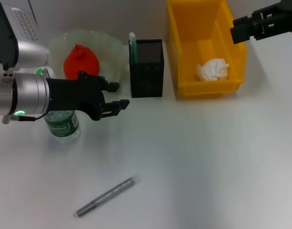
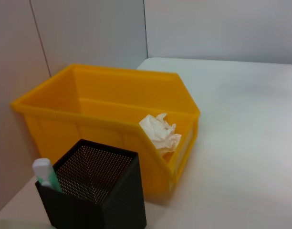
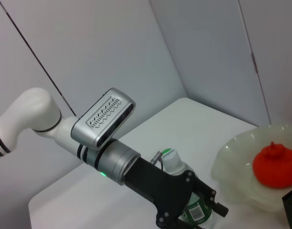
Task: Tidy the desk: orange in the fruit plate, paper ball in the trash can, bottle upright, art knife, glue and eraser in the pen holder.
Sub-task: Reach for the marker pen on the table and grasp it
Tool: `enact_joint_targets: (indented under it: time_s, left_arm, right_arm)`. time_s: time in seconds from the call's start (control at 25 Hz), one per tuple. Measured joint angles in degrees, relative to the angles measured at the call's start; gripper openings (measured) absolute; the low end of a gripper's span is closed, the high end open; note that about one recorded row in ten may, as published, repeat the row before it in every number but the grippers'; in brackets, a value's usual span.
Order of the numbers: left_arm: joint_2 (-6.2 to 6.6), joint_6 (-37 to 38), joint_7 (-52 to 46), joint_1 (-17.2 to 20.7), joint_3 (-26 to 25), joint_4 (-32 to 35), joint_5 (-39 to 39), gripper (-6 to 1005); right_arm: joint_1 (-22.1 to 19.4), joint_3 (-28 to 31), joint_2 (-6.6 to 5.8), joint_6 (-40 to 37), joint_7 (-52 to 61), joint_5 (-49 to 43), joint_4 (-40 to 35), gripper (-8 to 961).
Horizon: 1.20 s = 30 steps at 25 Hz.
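Note:
The bottle [image 1: 63,125] stands upright on the desk [image 1: 198,157], right under my left arm. My left gripper [image 1: 118,94] is open and empty, hovering between the fruit plate [image 1: 111,47] and the pen holder [image 1: 147,69]. On the plate lies the orange [image 1: 80,61]. The glue [image 1: 132,46] stands in the pen holder [image 2: 96,191]. Inside the trash can [image 1: 205,47] rests the paper ball [image 1: 213,70]. The art knife [image 1: 106,195] lies flat near the desk's front. My right gripper [image 1: 235,29] hangs above the can's far right side. The eraser is out of view.
The right wrist view looks across at my left arm over the bottle [image 3: 177,164], with the plate [image 3: 234,164] and orange [image 3: 276,164] beside it. A grey wall runs behind the trash can [image 2: 103,109]. White desk surface stretches to the right of the art knife.

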Motion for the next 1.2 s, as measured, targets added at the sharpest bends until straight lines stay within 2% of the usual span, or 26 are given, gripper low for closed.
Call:
enact_joint_targets:
  time_s: [0.2,0.28,0.4,0.44,0.48,0.56,0.92,1.2]
  left_arm:
    - [0.01,0.15,-0.11,0.03,-0.18,0.25,0.25,453]
    - [0.08,8.11,-2.25,-0.35,-1.15,5.17,7.45,453]
    - [0.08,10.9,-2.55,-0.24,-1.45,7.01,8.42,453]
    - [0.01,15.77,-6.4,0.08,-1.41,12.77,12.96,453]
    - [0.01,15.77,-6.4,0.08,-1.41,12.77,12.96,453]
    - [-0.28,17.05,-11.36,0.22,0.4,16.11,18.35,452]
    - [-0.22,19.25,-16.78,0.68,4.2,17.5,20.92,452]
    - [-0.18,24.21,-18.6,-0.17,4.23,19.36,21.48,452]
  right_arm:
    - [-0.12,0.0,0.17,-0.05,-0.57,0.0,0.2,502]
    - [-0.07,0.0,0.21,-0.07,-0.7,0.0,0.23,502]
    - [0.19,0.01,0.18,-0.09,-0.72,0.0,0.19,501]
    - [0.19,0.01,0.18,-0.09,-0.72,0.0,0.19,501]
    - [0.24,0.01,0.16,-0.1,-0.73,0.0,0.13,501]
    - [0.44,-0.02,0.15,-0.11,-0.74,0.0,0.13,500]
    - [0.52,0.0,0.11,0.53,-1.31,0.0,0.27,499]
    - [0.84,0.01,0.16,0.77,-1.55,0.0,0.26,497]
